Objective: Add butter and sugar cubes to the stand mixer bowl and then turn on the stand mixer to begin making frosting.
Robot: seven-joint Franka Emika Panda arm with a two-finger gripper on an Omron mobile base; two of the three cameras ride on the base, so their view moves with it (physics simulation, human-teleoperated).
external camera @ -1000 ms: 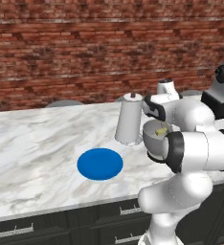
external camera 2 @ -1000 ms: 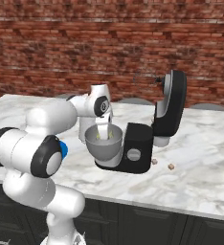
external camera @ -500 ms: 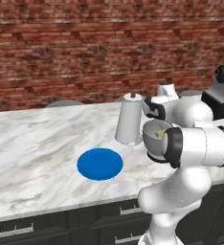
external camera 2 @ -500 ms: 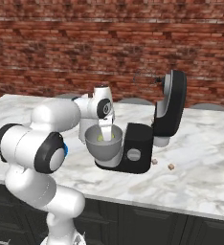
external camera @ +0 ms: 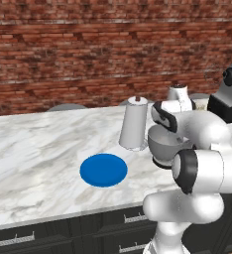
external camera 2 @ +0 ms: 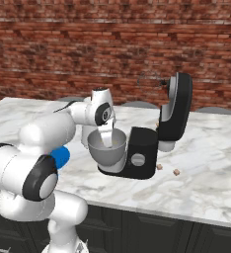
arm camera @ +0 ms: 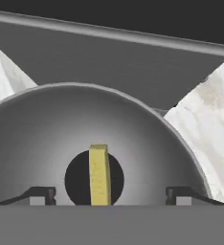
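My gripper (external camera 2: 107, 139) points down into the stand mixer bowl (external camera 2: 106, 150), a round grey metal bowl on the base of the black stand mixer (external camera 2: 142, 157), whose head (external camera 2: 177, 111) is tilted up. In the hand view the fingertips (arm camera: 43, 194) stand wide apart, open. The butter (arm camera: 99, 174), a pale-yellow stick, sits between them and touches neither, over the dark bottom of the bowl (arm camera: 47, 124). Two small brown sugar cubes (external camera 2: 159, 167) (external camera 2: 176, 172) lie on the counter to the right of the mixer.
A blue round plate (external camera: 103, 169) lies on the marble counter left of the bowl (external camera: 163, 144). A tall white roll (external camera: 134, 124) stands just behind and left of the bowl. The brick wall closes the back of the counter.
The fingers have spread apart and let go of the butter, which is now free inside the bowl. The arm has stayed over the bowl.
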